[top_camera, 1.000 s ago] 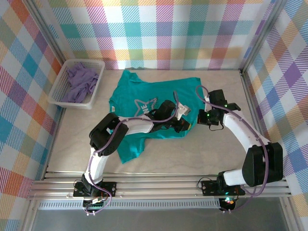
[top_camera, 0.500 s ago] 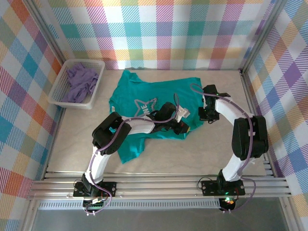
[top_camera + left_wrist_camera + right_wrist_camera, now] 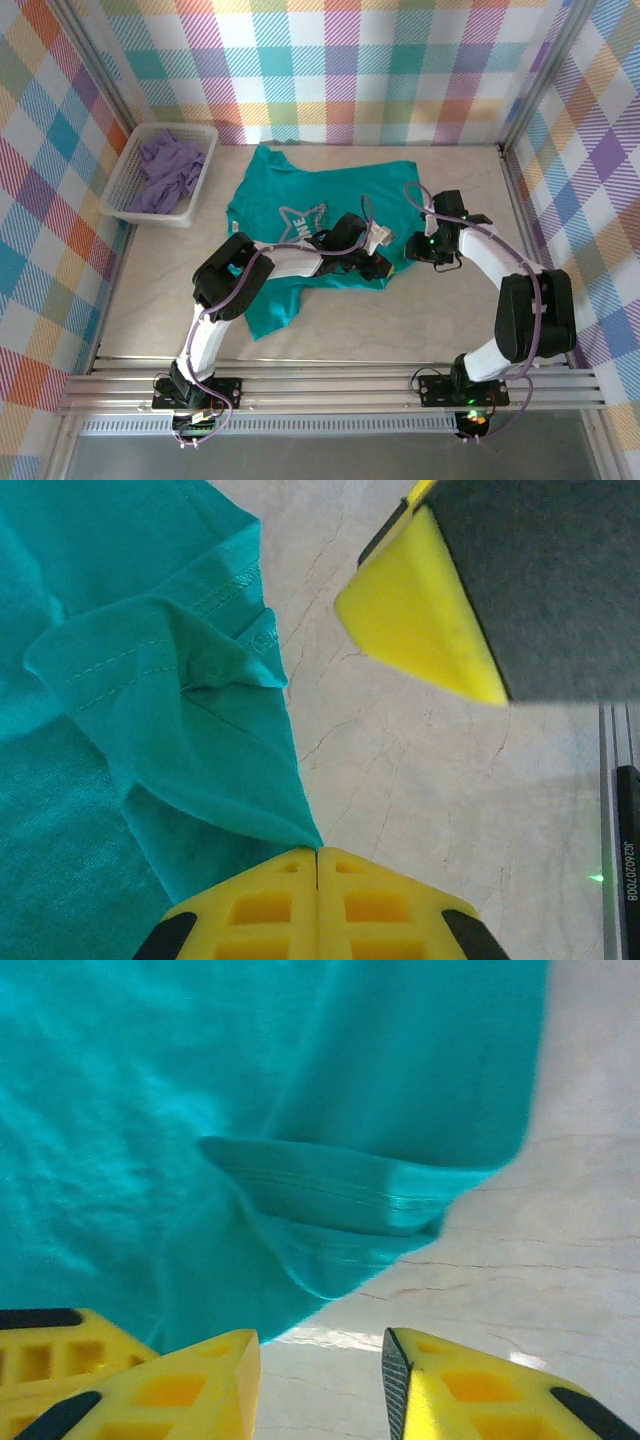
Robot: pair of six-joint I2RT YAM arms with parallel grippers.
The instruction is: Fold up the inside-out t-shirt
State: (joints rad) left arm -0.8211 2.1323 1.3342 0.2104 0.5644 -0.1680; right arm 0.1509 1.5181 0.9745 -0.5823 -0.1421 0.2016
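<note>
The teal inside-out t-shirt (image 3: 300, 200) lies spread on the table, its pale graphic facing up and its right part bunched. My left gripper (image 3: 384, 264) reaches across the shirt to its right edge and is shut on a pulled-up point of fabric (image 3: 290, 820), with the jaws (image 3: 317, 852) meeting at the tip. My right gripper (image 3: 420, 246) hovers just right of that spot. It stands open (image 3: 320, 1345) over bare table, a folded hem (image 3: 330, 1200) just ahead and nothing between the fingers. One of its yellow fingers (image 3: 420, 610) shows in the left wrist view.
A white basket (image 3: 128, 190) holding a lavender garment (image 3: 168, 168) stands at the back left. Checked walls enclose the table on three sides. A metal rail (image 3: 330, 385) runs along the near edge. Bare tabletop lies right of and in front of the shirt.
The right gripper has gone from shut to open, and its arm lowered it near the shirt's right edge. The left gripper keeps its hold in place.
</note>
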